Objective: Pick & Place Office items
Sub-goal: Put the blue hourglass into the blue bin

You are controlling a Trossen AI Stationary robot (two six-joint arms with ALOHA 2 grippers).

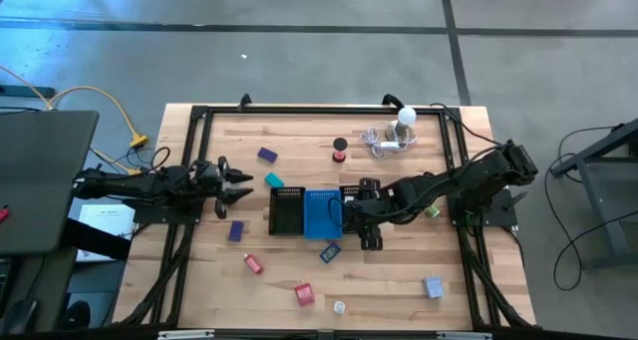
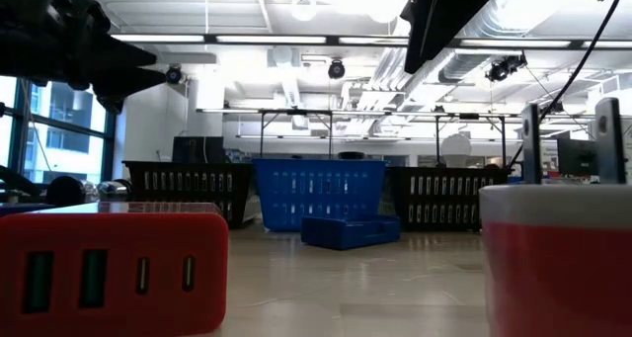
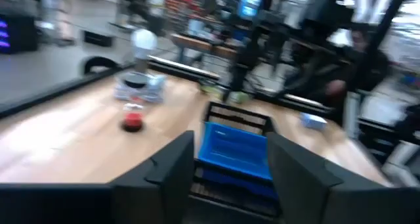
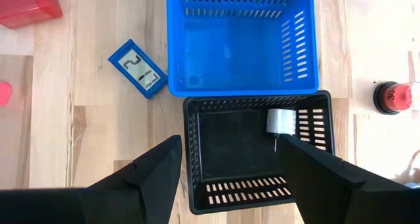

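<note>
Light wood tabletop point(image 1: 399, 280) in a concrete-floored shop. My right claw point(image 4: 226, 178) hangs spread wide and empty above the black mesh tray point(image 4: 259, 152), where a small grey cylinder point(image 4: 282, 121) already lies by one wall. Next candidate, I reckon, is the blue rectangular clock point(image 4: 138, 67) at about 10 o'clock, long axis diagonal. Beyond: blue plastic basket point(image 4: 237, 40). Left claw point(image 1: 242, 180) is parted, holding nothing, farther off.

Clock point(image 4: 138, 67) lies beside middle tray point(image 4: 237, 40); cylinder point(image 4: 282, 121) inside adjoining tray point(image 4: 197, 165).
</note>
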